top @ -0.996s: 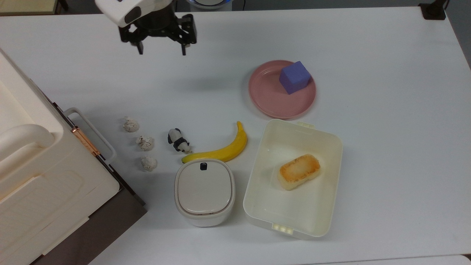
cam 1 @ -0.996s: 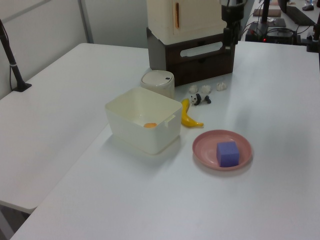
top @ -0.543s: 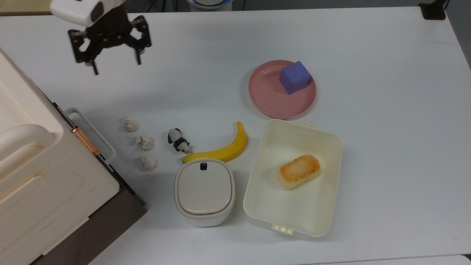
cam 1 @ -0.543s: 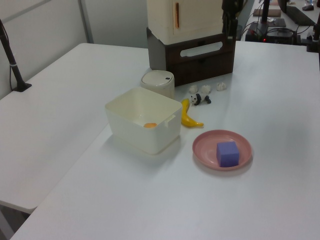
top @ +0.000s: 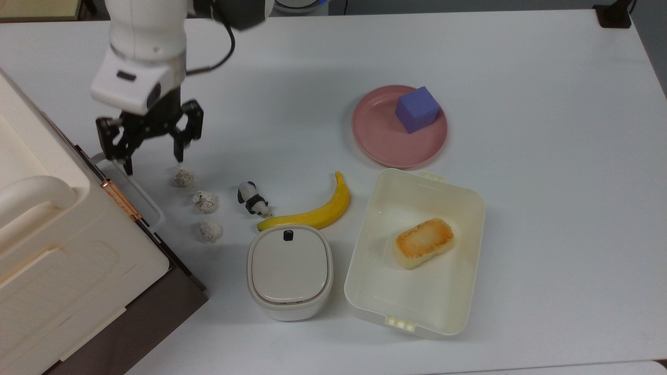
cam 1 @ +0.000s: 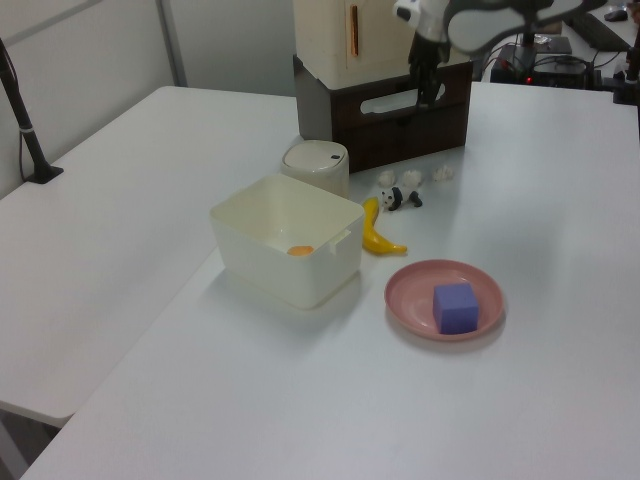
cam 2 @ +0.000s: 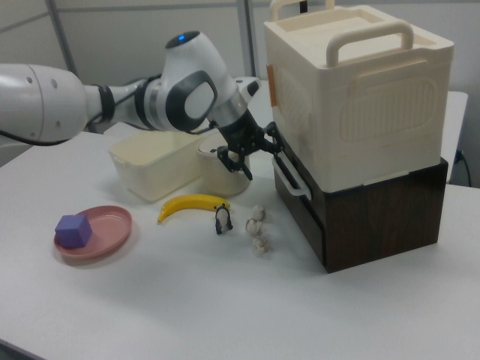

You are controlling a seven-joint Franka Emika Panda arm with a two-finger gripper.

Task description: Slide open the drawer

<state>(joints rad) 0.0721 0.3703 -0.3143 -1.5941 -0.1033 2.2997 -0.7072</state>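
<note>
Drawer (cam 2: 300,196) at table's left edge in the top view, under cream cabinet (cam 2: 360,90), pushed in. Dark front faces 1 o'clock there; white bar handle (top: 134,188) runs long from 11 to 5 o'clock. Gripper (top: 152,162) hovering with fingers spread apart, gripping nothing, one fingertip by handle's upper end. Drawer lying at 7 o'clock from gripper. Paper balls (top: 185,177) just beside, at 4 o'clock.
</note>
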